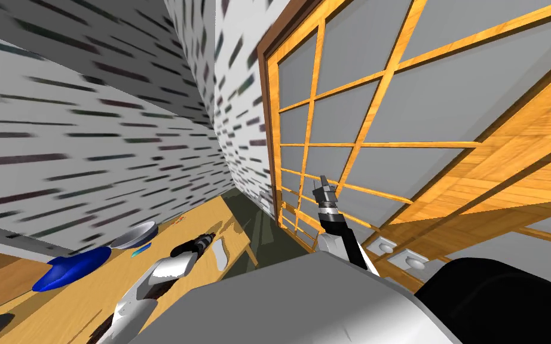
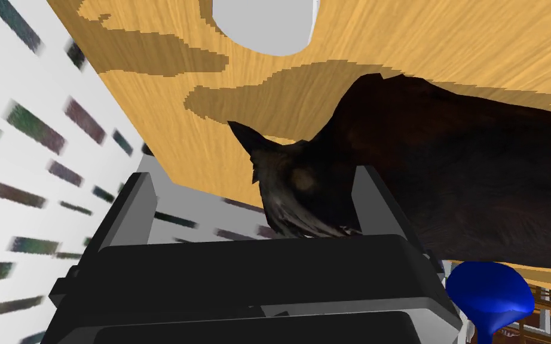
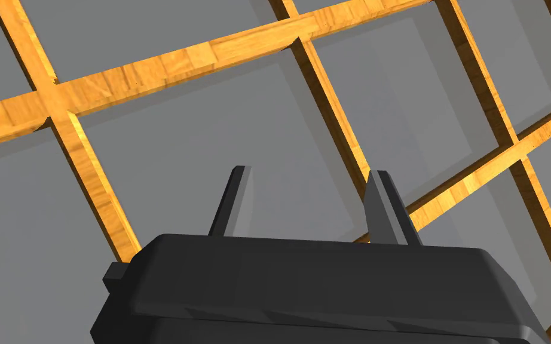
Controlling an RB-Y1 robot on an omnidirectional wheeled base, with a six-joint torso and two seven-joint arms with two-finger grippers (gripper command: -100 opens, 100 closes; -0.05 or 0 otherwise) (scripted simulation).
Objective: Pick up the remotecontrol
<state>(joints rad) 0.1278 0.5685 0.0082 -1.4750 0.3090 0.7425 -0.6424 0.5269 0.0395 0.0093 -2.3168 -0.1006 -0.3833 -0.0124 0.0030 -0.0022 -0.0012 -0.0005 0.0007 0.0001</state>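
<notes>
Left gripper (image 2: 251, 173) sits low over the wooden table (image 2: 447, 42), fingers spread wide, nothing clamped. A big dark brown shape (image 2: 459, 179) pushes in btw. the fingers from one side. It's an animal, but we can't tell whether it touches a finger; most of it runs out of the frame.

Past the fingertips, farther along the tabletop, lies the remote (image 2: 265, 27). It's pale grey w/ a rounded end, the rest cut off by the picture's edge. In the head view we see it as a slim pale strip near the table's edge, just beside the gripper, apart from the fingers.

Also on the table are a blue vessel (image 1: 71, 269) and a grey bowl (image 1: 135, 235), both well away from the remote. A small blue thing near the bowl is too small to make out.

Right gripper (image 3: 309, 172) is raised in front of a wooden lattice (image 3: 167, 63) over grey panes, fingers parted, nothing btw. them.
</notes>
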